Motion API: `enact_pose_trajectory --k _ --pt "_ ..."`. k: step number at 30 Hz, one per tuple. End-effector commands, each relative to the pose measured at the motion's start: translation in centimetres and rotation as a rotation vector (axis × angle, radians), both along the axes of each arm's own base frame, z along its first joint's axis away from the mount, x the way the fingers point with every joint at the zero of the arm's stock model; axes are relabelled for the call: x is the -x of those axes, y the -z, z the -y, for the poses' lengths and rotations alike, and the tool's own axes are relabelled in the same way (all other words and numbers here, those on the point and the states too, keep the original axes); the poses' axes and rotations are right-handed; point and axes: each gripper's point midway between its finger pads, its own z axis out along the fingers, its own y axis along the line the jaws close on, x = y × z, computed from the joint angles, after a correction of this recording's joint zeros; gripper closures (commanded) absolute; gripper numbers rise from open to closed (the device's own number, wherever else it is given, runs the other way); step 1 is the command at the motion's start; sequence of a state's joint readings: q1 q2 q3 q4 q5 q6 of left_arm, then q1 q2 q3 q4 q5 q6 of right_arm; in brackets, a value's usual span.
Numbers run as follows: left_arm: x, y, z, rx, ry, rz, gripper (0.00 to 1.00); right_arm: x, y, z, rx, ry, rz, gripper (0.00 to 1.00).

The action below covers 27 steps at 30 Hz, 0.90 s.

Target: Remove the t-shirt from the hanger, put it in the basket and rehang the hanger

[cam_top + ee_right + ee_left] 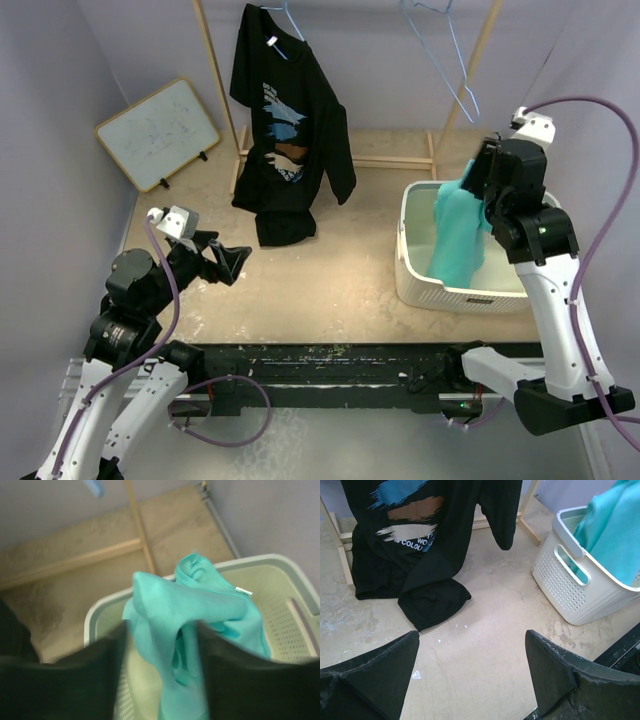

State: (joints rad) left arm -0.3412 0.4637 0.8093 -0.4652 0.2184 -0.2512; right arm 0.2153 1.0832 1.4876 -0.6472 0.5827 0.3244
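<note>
Cloth, soft and light: from above, the teal t-shirt [458,238] hangs off the right gripper [478,190] over the white basket [428,290] at the right, clear of the blue hanger [457,60]. We judge a bunched fold the best hold. Left wrist: the left gripper [471,636] stands spread and empty. Right wrist: blurred, with fabric filling the gap, so we cannot tell whether those fingers pinch.
</note>
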Motion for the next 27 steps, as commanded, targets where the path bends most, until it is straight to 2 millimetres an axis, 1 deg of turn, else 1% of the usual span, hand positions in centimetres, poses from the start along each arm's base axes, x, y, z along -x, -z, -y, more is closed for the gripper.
enact_pose_trajectory --k 1,2,3,6,7,8,11,12,13,14,15,18,20,22,23,25,27 --pt "-0.2 -0.9 0.7 0.026 0.029 0.025 0.11 1.1 2.6 -4.3 -0.099 -0.245 -0.125 0.18" --pt "-0.2 -0.9 0.7 0.026 0.030 0.023 0.11 1.3 2.5 -4.4 -0.103 -0.251 -0.133 0.15" --pt "-0.2 -0.9 0.7 0.026 0.030 0.023 0.11 1.5 2.1 -4.4 -0.104 -0.249 -0.123 0.15" --pt "-0.1 -0.9 0.7 0.026 0.030 0.023 0.11 2.2 -0.4 -4.7 -0.104 -0.288 -0.052 0.16" --pt "-0.2 -0.9 0.7 0.025 0.029 0.023 0.11 2.5 -1.4 -5.2 -0.118 -0.324 -0.026 0.18" --pt "-0.2 -0.8 0.6 0.025 0.026 0.023 0.11 2.7 -2.4 -6.4 -0.139 -0.392 0.004 0.21" --pt "-0.2 -0.8 0.6 0.024 0.023 0.022 0.11 3.3 -6.2 -11.7 -0.196 -0.703 0.129 0.29" --pt "-0.3 -0.8 0.6 0.024 0.022 0.022 0.11 3.2 -7.3 -12.8 -0.213 -0.766 0.163 0.33" --pt "-0.3 -0.9 0.6 0.024 0.023 0.022 0.11 2.8 -8.2 -13.6 -0.223 -0.804 0.184 0.37" --pt "-0.3 -0.8 0.6 0.023 0.023 0.021 0.11 2.0 -9.4 -14.5 -0.229 -0.846 0.202 0.45" --pt "-0.3 -0.8 0.6 0.023 0.024 0.020 0.11 1.3 -10.4 -15.0 -0.231 -0.869 0.215 0.48" --pt "-0.3 -0.7 0.6 0.022 0.023 0.018 0.11 -1.2 -12.9 -17.4 -0.234 -0.942 0.253 0.48" --pt "-0.4 -0.7 0.5 0.021 0.018 0.018 0.11 -3.0 -14.0 -19.5 -0.228 -0.978 0.252 0.46" --pt "-0.4 -0.6 0.4 0.020 0.013 0.016 0.11 -4.6 -15.2 -21.7 -0.188 -0.992 0.260 0.41" --pt "-0.4 -0.7 0.4 0.020 0.008 0.018 0.11 -5.4 -16.0 -22.5 -0.169 -0.993 0.271 0.39" --pt "-0.4 -0.7 0.3 0.021 0.004 0.017 0.11 -7.7 -16.3 -23.5 -0.160 -0.989 0.270 0.33" --pt "-0.4 -0.7 0.2 0.021 0.000 0.019 0.11 -9.9 -16.6 -24.0 -0.145 -0.971 0.293 0.27"
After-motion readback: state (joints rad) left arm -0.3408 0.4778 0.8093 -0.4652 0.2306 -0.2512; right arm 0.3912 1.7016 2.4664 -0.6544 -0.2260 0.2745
